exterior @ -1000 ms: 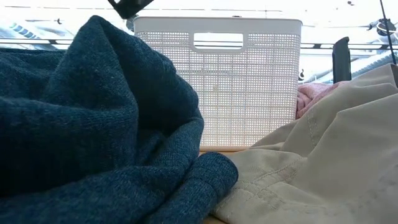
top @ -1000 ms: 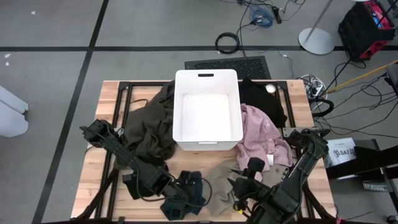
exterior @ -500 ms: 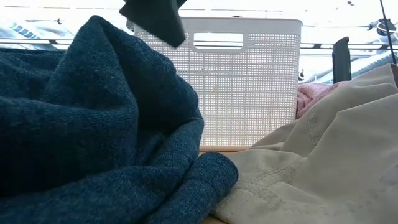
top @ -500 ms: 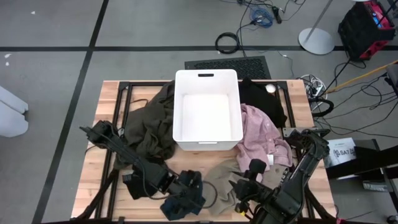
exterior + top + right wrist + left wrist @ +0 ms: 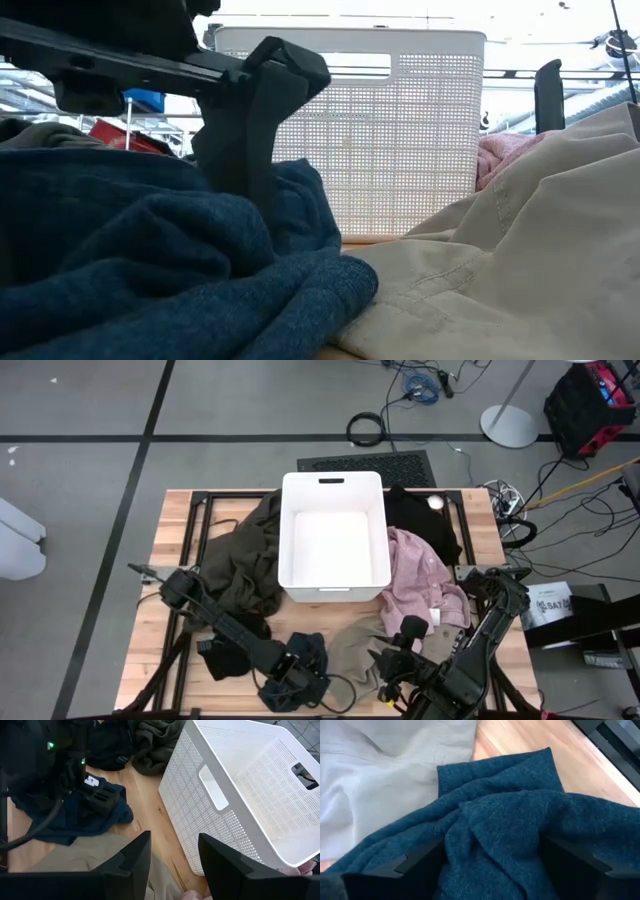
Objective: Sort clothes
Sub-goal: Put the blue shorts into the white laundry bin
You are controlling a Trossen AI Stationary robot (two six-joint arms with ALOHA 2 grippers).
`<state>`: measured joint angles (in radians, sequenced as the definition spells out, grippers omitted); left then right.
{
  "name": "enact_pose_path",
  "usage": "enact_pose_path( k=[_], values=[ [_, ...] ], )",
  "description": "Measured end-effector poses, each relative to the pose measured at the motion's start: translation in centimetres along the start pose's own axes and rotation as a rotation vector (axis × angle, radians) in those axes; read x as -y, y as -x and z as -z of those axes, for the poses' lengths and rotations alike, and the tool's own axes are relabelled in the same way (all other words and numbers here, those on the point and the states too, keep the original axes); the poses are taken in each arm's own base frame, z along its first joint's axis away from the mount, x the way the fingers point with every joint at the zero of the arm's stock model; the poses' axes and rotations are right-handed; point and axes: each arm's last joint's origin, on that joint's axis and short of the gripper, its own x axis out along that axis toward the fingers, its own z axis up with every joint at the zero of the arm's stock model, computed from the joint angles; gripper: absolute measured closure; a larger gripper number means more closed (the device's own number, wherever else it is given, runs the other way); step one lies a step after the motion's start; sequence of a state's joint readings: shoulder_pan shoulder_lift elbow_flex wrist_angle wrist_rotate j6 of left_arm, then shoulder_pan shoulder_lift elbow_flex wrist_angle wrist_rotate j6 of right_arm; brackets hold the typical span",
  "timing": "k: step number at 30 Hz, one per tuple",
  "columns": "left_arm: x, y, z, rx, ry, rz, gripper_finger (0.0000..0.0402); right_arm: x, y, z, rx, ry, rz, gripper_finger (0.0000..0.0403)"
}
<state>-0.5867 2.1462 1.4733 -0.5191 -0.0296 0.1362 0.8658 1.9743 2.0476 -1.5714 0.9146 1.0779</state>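
Lowered since a second ago, the left gripper (image 5: 300, 675) is now pressing down into the navy blue garment (image 5: 300, 670), with its arm stretched flatter across the table than before. Its fingers (image 5: 410, 862) are standing spread wide on either side of a raised fold of the blue knit (image 5: 505, 825), and they are not yet closing on it. In the low view the same dark finger (image 5: 250, 120) is sinking into the blue heap (image 5: 180, 260), in front of the white bin (image 5: 333, 538).

That garment is lying just in front of the bin, toward the table's front edge, touching a khaki tan garment (image 5: 355, 650) on its right. A black garment (image 5: 225, 655) is lying beside it on the left. The dark olive garment (image 5: 245, 560) is bunching against the bin's left wall, the pale pink one (image 5: 420, 580) against its right wall, and another black one (image 5: 420, 520) is sitting behind the pink.

The right gripper (image 5: 172, 855) is hovering over the tan garment in front of the bin, its fingers partly apart and holding nothing.
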Motion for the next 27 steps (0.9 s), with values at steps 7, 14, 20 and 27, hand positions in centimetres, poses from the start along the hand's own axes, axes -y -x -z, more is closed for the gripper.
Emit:
enact_pose_path(
  k=[7,14,20,27],
  values=[
    [-1.1,-1.5,0.5,-0.033,0.166,0.164,0.0084,0.0,0.0,0.0,0.0,0.0,0.0,0.0252],
    [-1.5,-1.6,0.7,-0.046,0.199,0.16,0.0119,0.0,0.0,0.0,0.001,0.013,0.0,0.0252],
    [-1.1,-1.6,0.9,-0.083,0.191,0.075,0.0174,0.0,0.0,0.0,0.001,0.017,-0.001,0.0252],
    [-0.3,-1.8,1.2,-0.103,0.216,0.037,0.0272,0.0,0.0,0.0,0.001,0.018,-0.001,0.0252]
  ],
)
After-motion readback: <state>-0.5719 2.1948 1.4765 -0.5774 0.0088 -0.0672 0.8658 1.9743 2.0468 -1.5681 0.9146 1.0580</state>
